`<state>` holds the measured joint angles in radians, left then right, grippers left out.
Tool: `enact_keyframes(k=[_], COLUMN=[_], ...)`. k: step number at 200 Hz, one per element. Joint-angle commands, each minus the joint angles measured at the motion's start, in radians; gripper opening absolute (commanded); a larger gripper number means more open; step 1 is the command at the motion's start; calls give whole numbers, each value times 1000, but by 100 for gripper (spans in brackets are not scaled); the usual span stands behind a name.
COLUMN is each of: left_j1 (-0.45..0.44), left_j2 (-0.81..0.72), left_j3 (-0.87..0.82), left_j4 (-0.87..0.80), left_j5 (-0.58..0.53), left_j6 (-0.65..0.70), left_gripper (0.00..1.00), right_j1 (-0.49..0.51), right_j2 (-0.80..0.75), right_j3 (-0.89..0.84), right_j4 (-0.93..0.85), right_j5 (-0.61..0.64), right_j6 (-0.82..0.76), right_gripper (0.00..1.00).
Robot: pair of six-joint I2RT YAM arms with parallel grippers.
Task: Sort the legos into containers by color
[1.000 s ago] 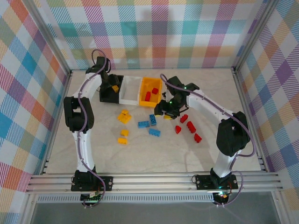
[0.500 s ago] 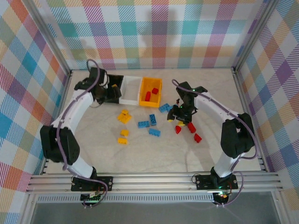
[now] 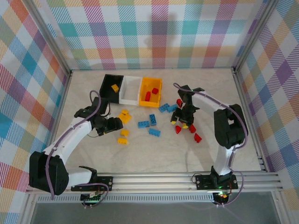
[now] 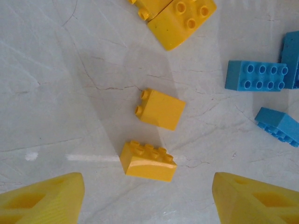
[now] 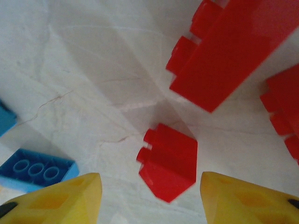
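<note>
Bricks lie under both arms as I sort by colour. My left gripper (image 4: 149, 200) hangs with jaws spread wide over two yellow bricks. The yellow brick closest to the jaws (image 4: 148, 161) sits just ahead of them, its long side running from one jaw toward the other, so I judge a wrist turn is wanted before closing. My right gripper (image 5: 152, 198), jaws also spread and empty, straddles a small red brick (image 5: 168, 161) on the bench (image 3: 154, 154), nearer than the orange bin (image 3: 147, 84).
</note>
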<state>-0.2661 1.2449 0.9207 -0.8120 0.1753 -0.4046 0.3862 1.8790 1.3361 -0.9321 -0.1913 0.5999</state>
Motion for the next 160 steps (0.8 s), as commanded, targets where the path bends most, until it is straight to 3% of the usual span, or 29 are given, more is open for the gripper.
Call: enact_keyframes(k=[1,96,160], left_j1=[-7,-7,-7], left_j2=[-27,-45,-51], left_j3=[-16,-34,-47], left_j4=[-11,-24,-22], left_j5=[10,-2,-12], left_j6=[-28,-6,-9], left_gripper=[73,74,74], right_j1=[-1,3,4], right_j2=[33,85,102], right_j3=[-7,-47,-34], right_j4=[22,52,49], right_j5=[-2,-1,6], right_j6=[32,49,41], right_gripper=[59,56,43])
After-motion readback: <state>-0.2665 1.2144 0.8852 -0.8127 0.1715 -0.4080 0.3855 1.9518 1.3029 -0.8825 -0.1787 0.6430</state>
